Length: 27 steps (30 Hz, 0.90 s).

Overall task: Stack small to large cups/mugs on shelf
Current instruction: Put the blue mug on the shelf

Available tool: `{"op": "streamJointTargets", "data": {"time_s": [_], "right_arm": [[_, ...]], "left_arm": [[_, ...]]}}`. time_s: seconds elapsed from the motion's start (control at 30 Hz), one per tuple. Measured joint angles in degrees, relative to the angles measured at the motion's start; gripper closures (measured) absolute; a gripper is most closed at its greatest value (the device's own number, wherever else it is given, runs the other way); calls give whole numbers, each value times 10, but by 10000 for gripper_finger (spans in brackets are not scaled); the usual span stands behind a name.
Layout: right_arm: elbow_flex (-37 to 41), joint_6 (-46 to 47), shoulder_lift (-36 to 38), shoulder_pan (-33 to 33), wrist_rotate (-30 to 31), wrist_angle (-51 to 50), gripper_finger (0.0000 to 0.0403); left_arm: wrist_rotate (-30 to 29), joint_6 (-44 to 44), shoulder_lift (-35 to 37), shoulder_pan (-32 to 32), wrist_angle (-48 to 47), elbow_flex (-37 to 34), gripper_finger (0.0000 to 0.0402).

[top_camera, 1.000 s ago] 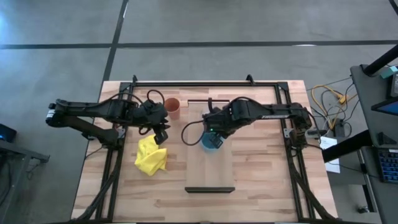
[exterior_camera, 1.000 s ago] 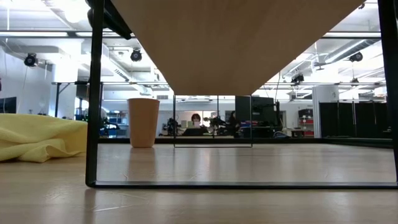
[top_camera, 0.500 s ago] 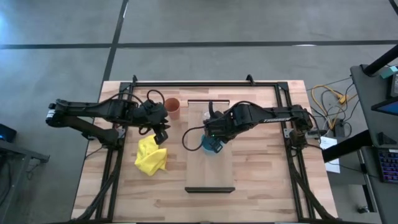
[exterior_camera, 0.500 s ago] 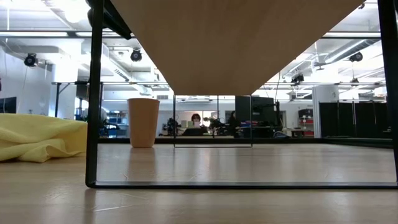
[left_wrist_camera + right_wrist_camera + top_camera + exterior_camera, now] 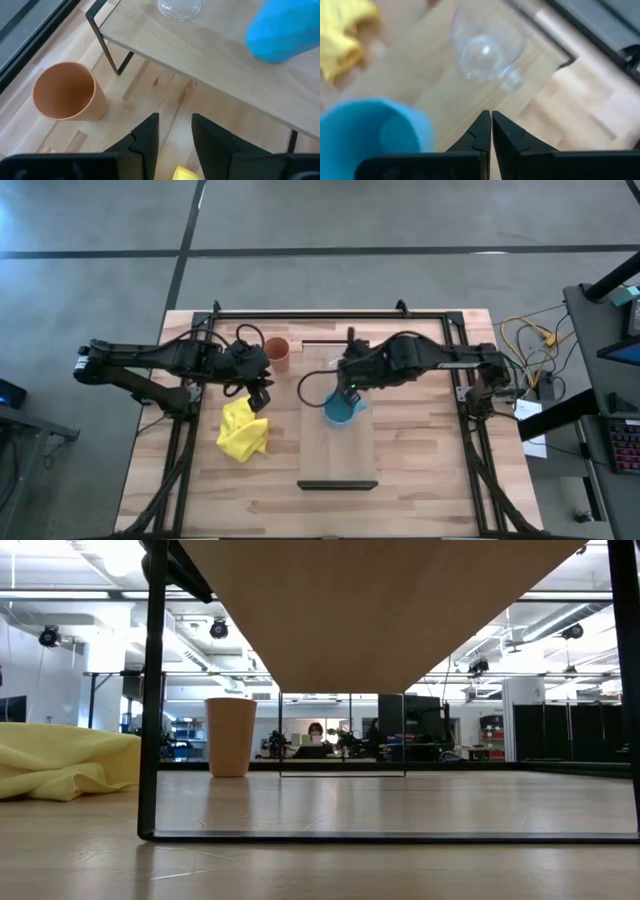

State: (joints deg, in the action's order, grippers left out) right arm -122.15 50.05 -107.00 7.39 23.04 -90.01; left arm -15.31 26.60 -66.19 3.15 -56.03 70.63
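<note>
The light-blue mug [image 5: 340, 410] stands upright on the pale wooden shelf [image 5: 338, 460], near its middle. The clear glass mug [image 5: 485, 47] also rests on the shelf, closer to its far end. The orange-brown cup [image 5: 277, 352] stands on the table left of the shelf, next to one shelf leg [image 5: 107, 45]. My right gripper [image 5: 346, 386] hovers shut just above and beyond the blue mug [image 5: 370, 130], with nothing between its fingers [image 5: 482, 130]. My left gripper [image 5: 175, 135] is open above the table, between the cup [image 5: 67, 92] and the yellow cloth.
A crumpled yellow cloth [image 5: 243, 430] lies on the table left of the shelf, near my left gripper. A black tube frame [image 5: 330, 312] runs along the table's far edge and sides. The near half of the shelf is bare wood.
My right gripper has risen off the blue mug and drawn back a little toward the table's far right, tipping and rolling as it went; it stays shut. The mug remains standing on the shelf, more of its rim now showing from above.
</note>
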Motion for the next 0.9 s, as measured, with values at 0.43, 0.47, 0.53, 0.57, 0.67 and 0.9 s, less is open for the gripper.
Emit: {"op": "streamJointTargets", "data": {"time_s": [0.43, 0.47, 0.53, 0.57, 0.67, 0.9], "right_arm": [[-45, -4, 31, -4, 27, 7, 394], [-45, -5, 31, -4, 27, 7, 394], [-45, -5, 31, -4, 26, 7, 394], [-45, -5, 31, -4, 23, 7, 394], [-45, 0, 31, -4, -10, 1, 394], [-4, 46, 29, 0, -54, 1, 394]], "left_arm": [[-32, -142, -11, -31, 1, 0, 300], [-32, -163, -14, -31, 5, 0, 300], [-32, -197, -20, -31, 9, 1, 300], [-31, -203, -22, -31, 13, 2, 300], [-31, -191, -29, -31, 23, 6, 300], [-35, -179, -31, -32, 29, 6, 300]]}}
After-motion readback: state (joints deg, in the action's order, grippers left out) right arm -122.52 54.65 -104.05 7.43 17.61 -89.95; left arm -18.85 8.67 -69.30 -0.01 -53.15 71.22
